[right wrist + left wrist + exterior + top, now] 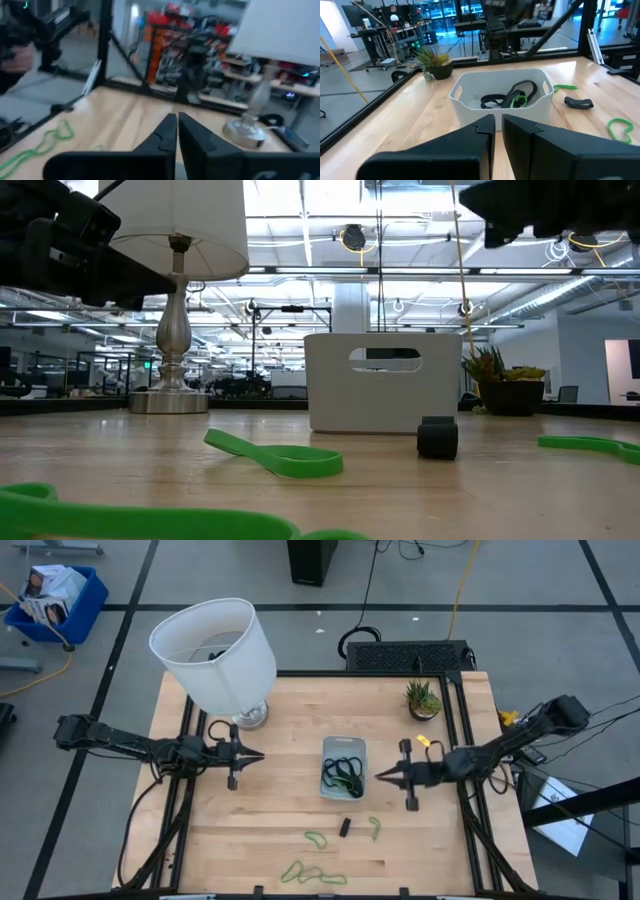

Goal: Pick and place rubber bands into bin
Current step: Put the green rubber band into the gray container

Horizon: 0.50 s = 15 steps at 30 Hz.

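Note:
The bin [343, 767] stands at mid-table and holds black and light green rubber bands [512, 97]; it also shows in the low view [385, 395]. More light green bands lie on the table nearer the front edge: one [318, 837], one [375, 828], and a cluster [312, 874]. My left gripper [260, 754] is slightly open and empty, level with the table, left of the bin and pointing at it. My right gripper [378, 777] is shut and empty, just right of the bin, raised above the table.
A small black block [344, 827] lies between the two green bands in front of the bin. A white-shaded lamp [215, 655] stands at the far left and a small potted plant [423, 698] at the far right. Bare wood lies left of the bin.

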Available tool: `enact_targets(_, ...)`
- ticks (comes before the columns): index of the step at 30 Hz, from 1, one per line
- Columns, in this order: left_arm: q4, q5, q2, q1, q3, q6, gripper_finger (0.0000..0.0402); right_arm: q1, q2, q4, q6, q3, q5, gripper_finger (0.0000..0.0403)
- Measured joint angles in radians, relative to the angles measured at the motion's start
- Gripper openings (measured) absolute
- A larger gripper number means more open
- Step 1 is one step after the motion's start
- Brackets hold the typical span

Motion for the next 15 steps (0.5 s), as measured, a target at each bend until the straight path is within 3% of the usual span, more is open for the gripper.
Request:
enact_targets(5, 0.004, 0.0, 0.0, 0.0, 0.0, 0.0, 0.0042, -0.102, -0.103, -0.073, 0.076, -0.066, -0.087, 0.0003)
enact_targets(8, 0.003, 0.0, 0.0, 0.0, 0.0, 0.009, 0.0042, -0.112, -0.166, -0.127, 0.039, -0.059, -0.122, 0.0001)
enact_targets(15, -0.019, 0.0, 0.0, 0.0, 0.0, 0.022, 0.0042, -0.101, -0.372, -0.23, 0.008, -0.067, -0.102, 0.0001)
